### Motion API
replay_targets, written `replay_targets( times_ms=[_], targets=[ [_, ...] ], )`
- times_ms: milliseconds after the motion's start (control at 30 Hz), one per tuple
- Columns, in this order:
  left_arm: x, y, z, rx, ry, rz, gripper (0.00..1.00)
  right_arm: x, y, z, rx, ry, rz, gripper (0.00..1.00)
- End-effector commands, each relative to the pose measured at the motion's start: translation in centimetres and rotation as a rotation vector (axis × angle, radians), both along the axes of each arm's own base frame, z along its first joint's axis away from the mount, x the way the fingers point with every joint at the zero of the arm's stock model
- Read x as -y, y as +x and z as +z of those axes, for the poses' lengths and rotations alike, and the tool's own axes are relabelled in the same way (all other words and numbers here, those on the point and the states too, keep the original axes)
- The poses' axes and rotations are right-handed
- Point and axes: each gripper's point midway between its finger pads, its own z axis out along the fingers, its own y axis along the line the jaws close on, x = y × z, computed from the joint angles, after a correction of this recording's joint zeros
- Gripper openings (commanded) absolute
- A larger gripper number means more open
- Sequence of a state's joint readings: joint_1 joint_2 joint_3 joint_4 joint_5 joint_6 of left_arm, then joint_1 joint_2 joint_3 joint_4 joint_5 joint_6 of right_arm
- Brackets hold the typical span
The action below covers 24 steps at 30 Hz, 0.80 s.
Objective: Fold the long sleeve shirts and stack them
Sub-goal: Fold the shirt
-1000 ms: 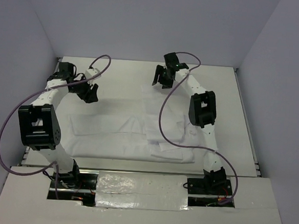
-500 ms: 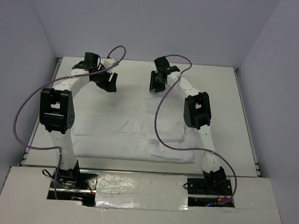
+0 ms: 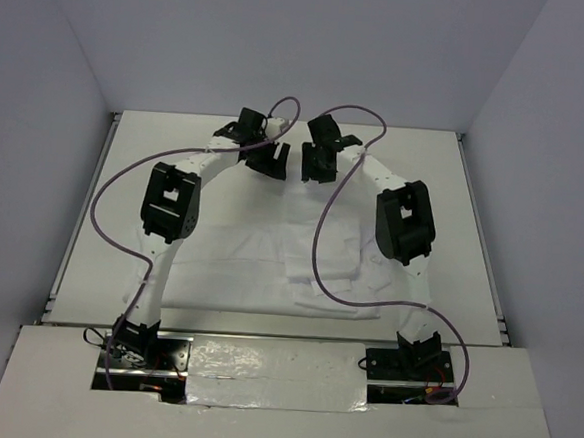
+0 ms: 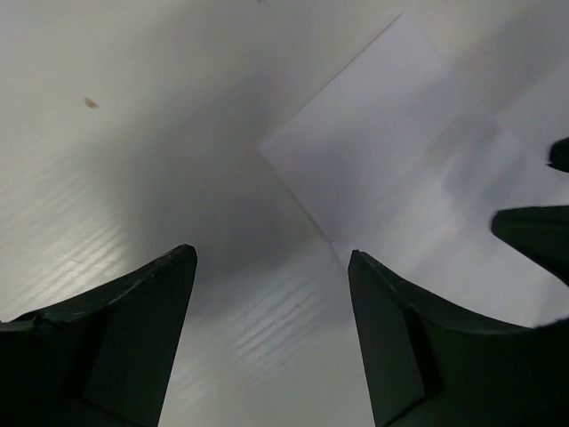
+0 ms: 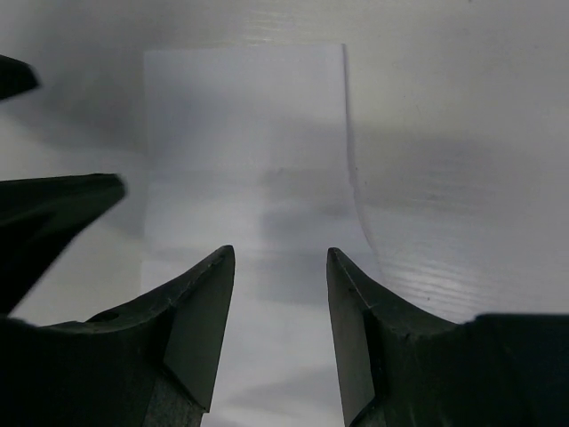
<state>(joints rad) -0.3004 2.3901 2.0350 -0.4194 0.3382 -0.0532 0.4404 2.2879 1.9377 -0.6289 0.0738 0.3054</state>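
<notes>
Top external view, your holdings at this moment:

- Long sleeve shirt [image 3: 238, 270]: white, wrinkled, lying flat across the middle of the table [image 3: 147, 144]. Layered panels show right of centre. A narrow strip [image 3: 296, 194], probably a sleeve or a folded panel, runs from the body toward the far edge.
- Left gripper [image 3: 268, 160]: at the far centre, above the strip's far end. In the left wrist view its jaws stand wide apart with nothing between them. Below it you see bare tabletop, with the strip's corner [image 4: 400, 133] off to the upper right.
- Right gripper [image 3: 314, 166]: just beside the left one. In the right wrist view its jaws are parted and hold nothing. The strip's squared end [image 5: 249, 116] lies beneath and ahead of them.

Step in hand, as you may judge it: both grippers are placed to pick up the far end of the strip so it can be folded back over the body. No grasp is made yet.

Next move calls for:
- Bring the left gripper right, onto the corner.
- Lower both grippers to the cloth, one at each corner.
- Pinch the fabric only, not the tabletop.
- Keep the two sets of fingers apart; they are close.
</notes>
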Motion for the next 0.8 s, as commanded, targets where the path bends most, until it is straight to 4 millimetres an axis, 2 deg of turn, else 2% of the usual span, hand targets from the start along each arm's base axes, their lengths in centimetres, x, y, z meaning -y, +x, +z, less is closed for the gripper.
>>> replay_targets(
  times_ms=[0, 33, 133, 233, 433, 500, 533, 567, 633, 667, 733, 767],
  targets=[
    [1.5, 0.5, -0.4, -0.018, -0.013, 0.068, 0.83, 0.2, 1.2, 5.5, 0.141, 0.071, -0.028, 0.54],
    [1.7, 0.5, -0.8, -0.016, -0.006, 0.071, 0.83, 0.5, 0.8, 5.0, 0.116, 0.095, -0.037, 0.54],
    [3.2, 0.4, -1.3, -0.004, -0.002, 0.064, 0.86, 1.3, 0.0, 6.0, 0.114, 0.163, -0.067, 0.54],
    [3.4, 0.3, -2.6, -0.031, 0.023, 0.089, 0.86, 2.3, -0.7, 7.1, 0.152, 0.165, -0.088, 0.53],
    [4.4, -2.4, -5.7, -0.097, 0.096, 0.062, 0.82, 4.3, -2.0, 8.2, 0.196, 0.106, -0.117, 0.53],
    [4.9, -3.0, -6.4, -0.107, 0.105, 0.052, 0.75, 4.7, -2.2, 8.8, 0.215, 0.098, -0.125, 0.53],
    [5.2, -3.2, -6.6, -0.108, 0.103, 0.041, 0.71, 4.9, -2.5, 8.4, 0.208, 0.091, -0.127, 0.53],
    [5.9, -3.4, -6.8, -0.114, 0.093, 0.021, 0.59, 5.2, -2.6, 8.6, 0.215, 0.087, -0.135, 0.52],
    [6.7, -3.8, -6.9, -0.126, 0.074, 0.002, 0.5, 5.3, -3.2, 8.2, 0.202, 0.083, -0.138, 0.52],
    [7.0, -3.9, -6.9, -0.13, 0.057, -0.009, 0.34, 5.5, -3.4, 8.5, 0.206, 0.082, -0.143, 0.52],
    [7.5, -4.2, -7.0, -0.151, 0.028, -0.011, 0.11, 5.8, -3.9, 8.0, 0.202, 0.08, -0.154, 0.51],
    [7.5, -4.2, -6.9, -0.153, 0.023, -0.009, 0.0, 6.0, -4.1, 8.4, 0.211, 0.085, -0.157, 0.51]
  ],
)
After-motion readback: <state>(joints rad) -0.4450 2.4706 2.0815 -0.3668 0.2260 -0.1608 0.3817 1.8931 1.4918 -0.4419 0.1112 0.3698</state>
